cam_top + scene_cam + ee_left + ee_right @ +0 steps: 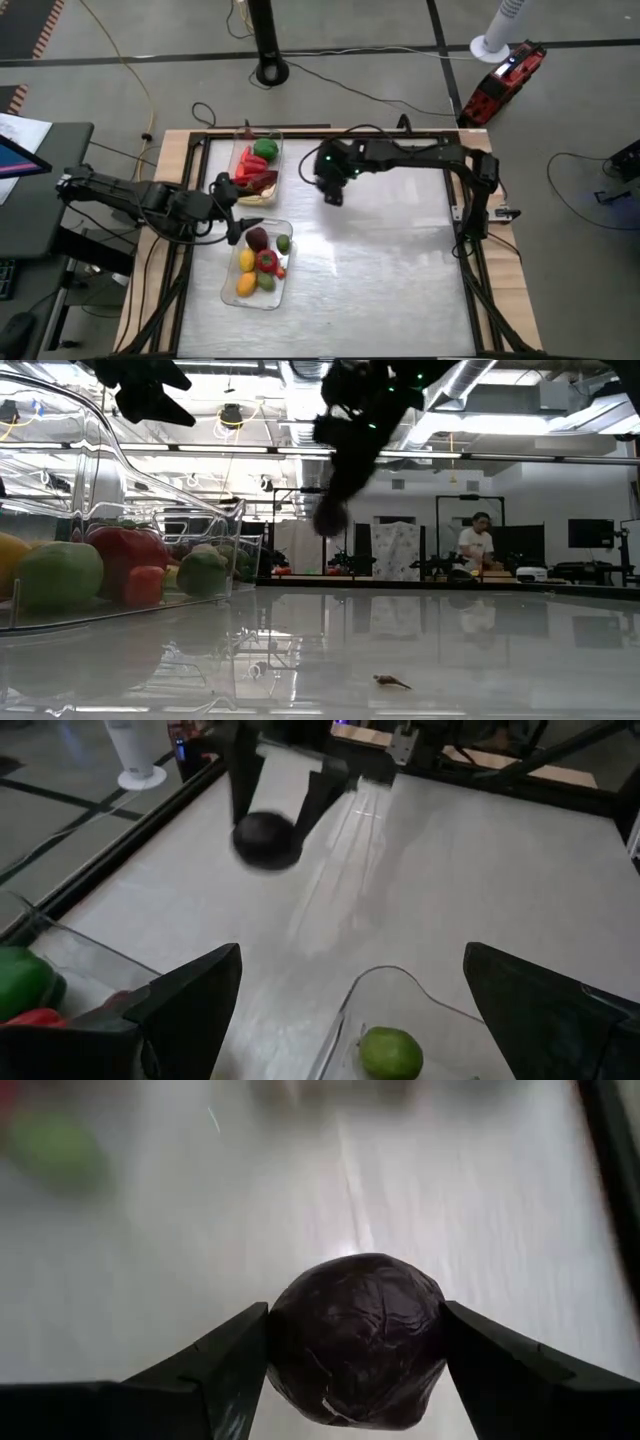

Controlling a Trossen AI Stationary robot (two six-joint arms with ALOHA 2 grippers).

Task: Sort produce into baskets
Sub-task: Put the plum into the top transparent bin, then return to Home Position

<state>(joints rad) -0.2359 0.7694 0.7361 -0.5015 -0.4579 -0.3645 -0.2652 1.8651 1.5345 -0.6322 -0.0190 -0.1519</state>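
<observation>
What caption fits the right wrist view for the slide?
Right claw shut on a dark purple fruit, held above the white table.

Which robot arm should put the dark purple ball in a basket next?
The right. Its end effector already grips the purple ball above the table, beside the far basket. The left end effector is open, empty, between the baskets.
</observation>
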